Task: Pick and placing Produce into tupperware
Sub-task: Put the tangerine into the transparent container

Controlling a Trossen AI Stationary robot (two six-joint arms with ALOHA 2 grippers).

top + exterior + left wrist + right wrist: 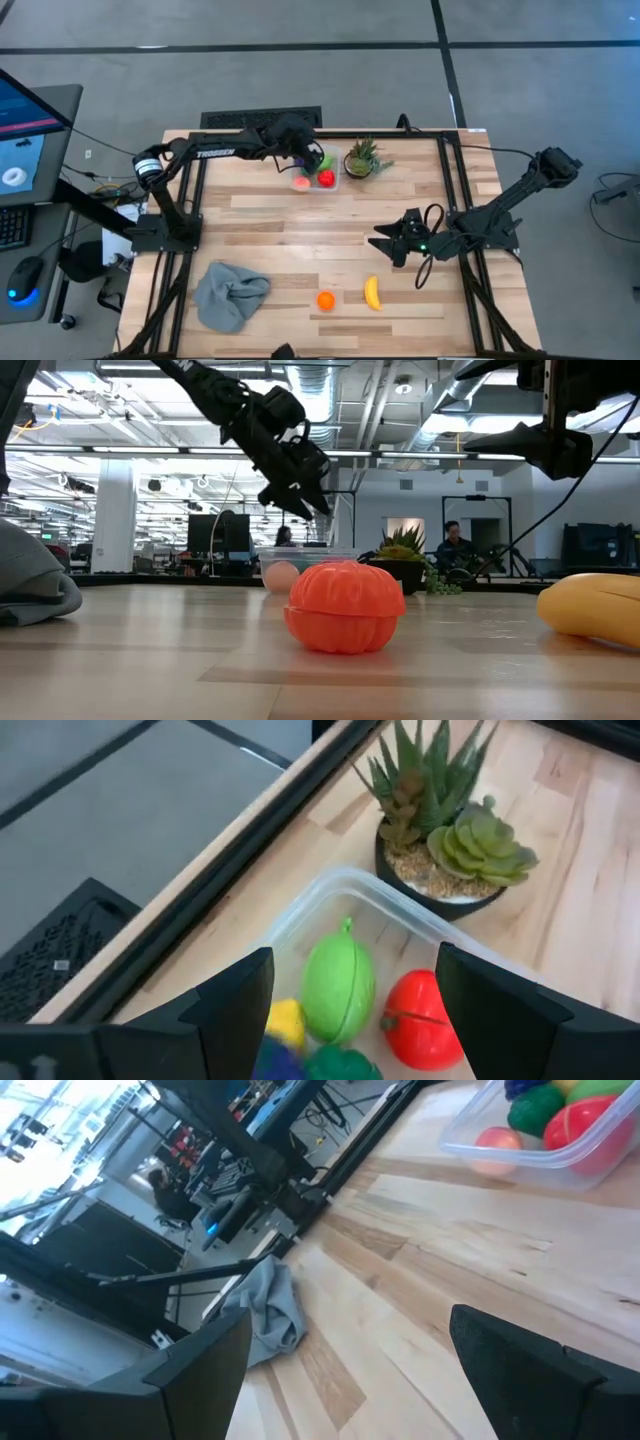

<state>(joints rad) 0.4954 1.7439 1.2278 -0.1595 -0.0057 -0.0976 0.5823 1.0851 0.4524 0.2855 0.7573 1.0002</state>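
The clear tupperware (pixel 316 178) stands at the table's far side, beside a potted plant (pixel 362 160). It holds a green fruit (pixel 338 985), a red one (pixel 420 1020), a yellow one (pixel 285 1020) and a peach-coloured one (pixel 300 183). My left gripper (pixel 355 955) hangs open above the tupperware, clear of the produce, with nothing between its fingers. My right gripper (pixel 385 243) waits open over the middle right of the table. An orange (pixel 325 299) and a banana (pixel 372 292) lie on the wood near the front edge.
A crumpled grey cloth (pixel 230 292) lies at the front left. The black frame rail (pixel 200 890) runs along the far edge just behind the tupperware. Bare wood stretches between the tupperware and the front produce.
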